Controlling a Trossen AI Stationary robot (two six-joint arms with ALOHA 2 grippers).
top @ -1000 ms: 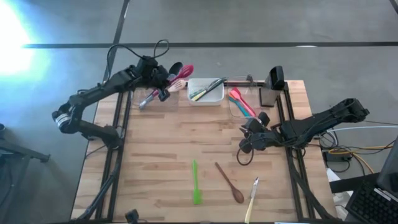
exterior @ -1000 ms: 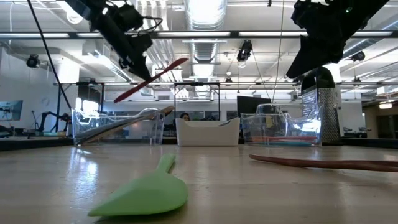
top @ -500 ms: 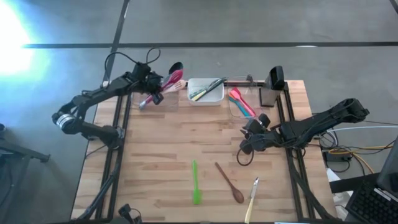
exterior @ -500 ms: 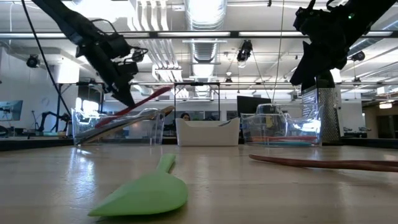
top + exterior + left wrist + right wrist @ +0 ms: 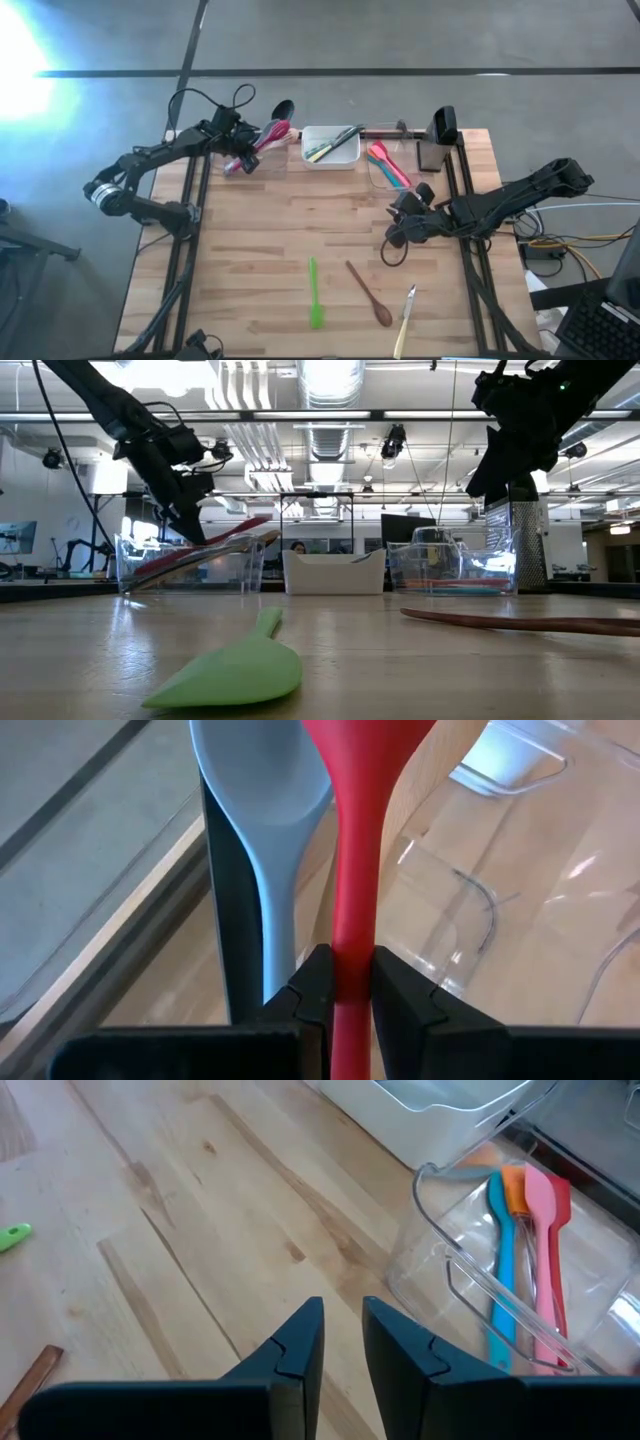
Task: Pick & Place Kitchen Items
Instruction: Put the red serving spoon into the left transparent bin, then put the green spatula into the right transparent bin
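Note:
My left gripper [image 5: 238, 152] is at the far left corner, shut on a red spoon [image 5: 270, 132] over a clear tub [image 5: 250, 160]. A grey spoon [image 5: 260, 800] lies in that tub beside it, and a black spoon [image 5: 283, 108] sticks out past the tub's far rim. A green spatula [image 5: 316, 295], a wooden spoon [image 5: 370, 293] and a cream-handled knife [image 5: 405, 320] lie flat on the near table. My right gripper [image 5: 400, 228] hovers above the board right of centre, its fingers [image 5: 300, 1335] close together with nothing between them. My left gripper pinches the red spoon's slim handle [image 5: 352, 955] between its two fingers. The fingers come slanting down from the table's left side and lie across the handle. The spoon is tilted, its handle end [image 5: 150, 568] low inside the clear tub and its bowl end [image 5: 255, 522] above the rim.
A white tub [image 5: 331, 146] with cutlery stands at the far middle. Right of it a clear tub [image 5: 390, 165] holds orange, pink and blue spatulas [image 5: 530, 1250]. A dark upright grater [image 5: 530, 530] stands at the far right. Bare board lies between the tubs and the loose utensils.
My left gripper has gone down and toward the table's left edge with the red spoon. The spoon, which hung high above the clear tub, now lies flatter with its handle end down in the tub.

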